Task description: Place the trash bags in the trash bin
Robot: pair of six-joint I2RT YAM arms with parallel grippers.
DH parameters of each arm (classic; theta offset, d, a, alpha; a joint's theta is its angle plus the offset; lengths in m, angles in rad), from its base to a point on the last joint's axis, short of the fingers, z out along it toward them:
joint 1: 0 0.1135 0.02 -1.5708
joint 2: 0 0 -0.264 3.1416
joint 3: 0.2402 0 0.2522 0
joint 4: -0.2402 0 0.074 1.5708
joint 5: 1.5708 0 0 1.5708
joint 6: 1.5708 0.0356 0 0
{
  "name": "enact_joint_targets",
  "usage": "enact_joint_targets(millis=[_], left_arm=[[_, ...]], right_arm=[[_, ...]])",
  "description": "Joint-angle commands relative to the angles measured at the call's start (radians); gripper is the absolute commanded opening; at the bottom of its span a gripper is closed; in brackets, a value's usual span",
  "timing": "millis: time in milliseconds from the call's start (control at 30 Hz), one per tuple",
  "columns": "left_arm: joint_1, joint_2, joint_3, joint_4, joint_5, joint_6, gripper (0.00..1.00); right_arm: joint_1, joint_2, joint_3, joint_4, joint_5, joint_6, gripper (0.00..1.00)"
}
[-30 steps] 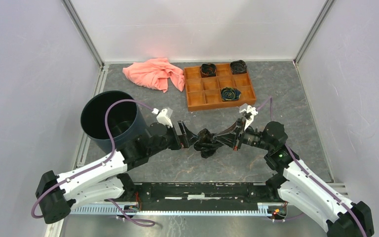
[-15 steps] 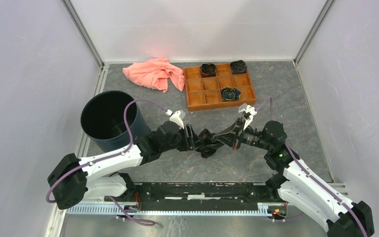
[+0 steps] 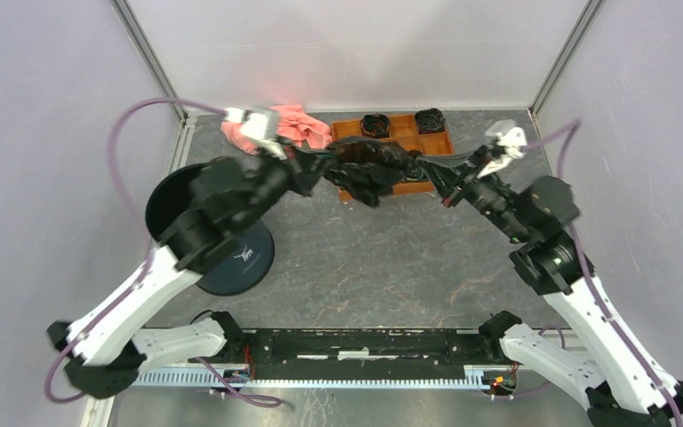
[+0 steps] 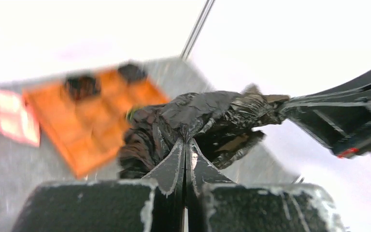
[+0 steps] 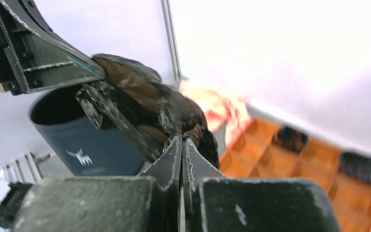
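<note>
While left gripper (image 4: 185,145) and right gripper (image 5: 181,142) both clench the trash bag (image 3: 369,173), held mid-air over the orange tray (image 3: 405,129), opposed pulling could tear the film or slip it loose. Trash bin (image 3: 240,258) stands upright, partly behind the left arm; contents hidden. The tray holds dark rolls (image 3: 375,120).

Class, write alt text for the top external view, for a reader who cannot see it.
A black trash bag hangs stretched between the left end effector and right end effector, both shut on it, over an orange compartment tray. The dark trash bin sits at left, partly behind the left arm; a pink cloth lies farther back.
</note>
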Motion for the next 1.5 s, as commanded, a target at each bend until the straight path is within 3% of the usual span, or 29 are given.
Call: enact_joint_targets(millis=[0, 67, 167, 233, 333, 433, 567, 767, 900, 1033, 1133, 1233, 1300, 1367, 1467], left_arm=[[0.0, -0.165, -0.004, 0.096, 0.056, 0.143, 0.02], [0.0, -0.218, -0.127, 0.127, 0.023, 0.07, 0.02], [0.0, -0.267, -0.353, 0.04, -0.073, -0.083, 0.02], [0.0, -0.297, -0.486, 0.003, -0.045, -0.171, 0.02], [0.0, -0.382, -0.6, 0.046, 0.021, -0.202, 0.02], [0.0, -0.402, -0.508, 0.07, 0.063, -0.118, 0.02], [0.0, -0.292, -0.305, -0.012, 0.118, 0.01, 0.02], [0.0, -0.223, -0.261, -0.068, 0.222, 0.108, 0.02], [0.0, -0.207, -0.252, -0.086, 0.303, 0.171, 0.02], [0.0, -0.194, -0.214, -0.142, 0.344, 0.231, 0.02], [0.0, -0.201, -0.212, -0.161, 0.359, 0.25, 0.02], [0.0, -0.2, -0.21, -0.165, 0.371, 0.254, 0.02], [0.0, -0.191, -0.201, -0.176, 0.378, 0.256, 0.02], [0.0, -0.177, -0.184, -0.194, 0.386, 0.265, 0.02], [0.0, -0.175, -0.175, -0.2, 0.383, 0.268, 0.02]], right_arm=[[0.005, -0.048, 0.05, 0.134, -0.104, -0.056, 0.01], [0.003, -0.062, -0.038, 0.163, -0.12, -0.041, 0.01], [0.003, -0.066, -0.277, 0.183, -0.088, 0.026, 0.01], [0.005, -0.037, -0.425, 0.161, -0.135, 0.069, 0.01], [0.004, -0.02, -0.521, 0.217, -0.247, 0.116, 0.01], [0.004, -0.016, -0.419, 0.131, -0.21, 0.04, 0.01], [0.005, 0.019, -0.256, -0.059, -0.134, -0.074, 0.01], [0.005, 0.015, -0.154, -0.347, 0.175, -0.255, 0.38], [0.006, 0.04, -0.083, -0.392, 0.149, -0.316, 0.66], [0.01, 0.048, -0.025, -0.401, 0.144, -0.345, 0.81], [0.011, 0.042, -0.028, -0.35, -0.01, -0.365, 0.85], [0.018, 0.041, -0.08, -0.182, -0.403, -0.297, 0.87], [0.051, 0.039, -0.133, -0.017, -0.553, -0.168, 0.87], [0.093, 0.041, -0.165, 0.115, -0.562, -0.102, 0.89], [0.152, 0.101, -0.132, 0.089, -0.497, -0.131, 0.88]])
